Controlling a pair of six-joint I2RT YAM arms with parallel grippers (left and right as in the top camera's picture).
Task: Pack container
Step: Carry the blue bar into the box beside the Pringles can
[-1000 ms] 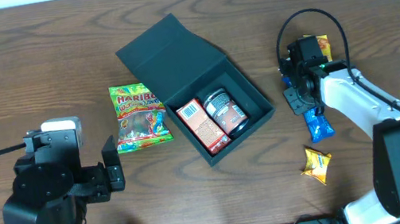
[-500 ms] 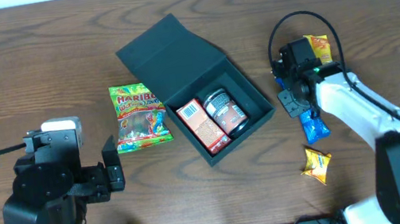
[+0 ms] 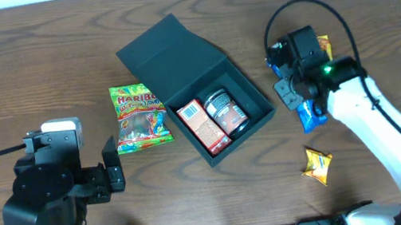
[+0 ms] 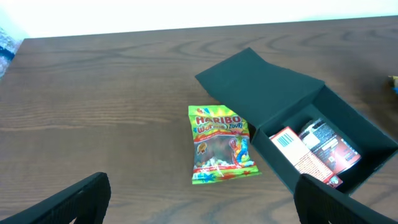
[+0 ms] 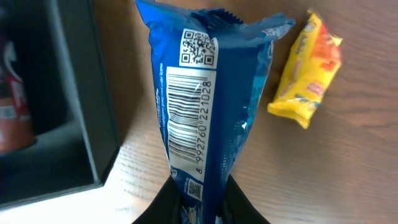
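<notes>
**Fig.** Packing scene, overhead + 2 wrist cams.

**(a)** right hand (image 5: pixel 202 204): clenched on near end of blue packet (image 5: pixel 205 99). Barcode side toward wrist cam, crimped far end pointing away from hand. Packet resting on desk (image 3: pixel 31 58) or hanging clear of it: cannot tell.

**(b)** box (image 3: pixel 167 53): dark, square, lid flap open and tilted back. Just beside right hand on its left, not touching it. Ahead of left hand and off to its right. Inside, side by side: red carton (image 3: pixel 203 127) w/ barcode up, and dark jar (image 3: pixel 226 112) lying on its side.

**(c)** yellow packet (image 5: pixel 308 68): on desk, ahead and to the right of right hand in wrist view. Near blue packet's far end but apart from it.

**(d)** orange packet (image 3: pixel 323 48): on desk at near side of right hand, in full view in overhead view.

**(e)** left hand (image 4: pixel 205 202): released, fingers spread wide at both lower corners of wrist view.

**(f)** gummy bag (image 4: pixel 221 146): flat on desk, label up, straight ahead of left hand, btw. it and box. Touching box or only just beside it: cannot tell.
</notes>
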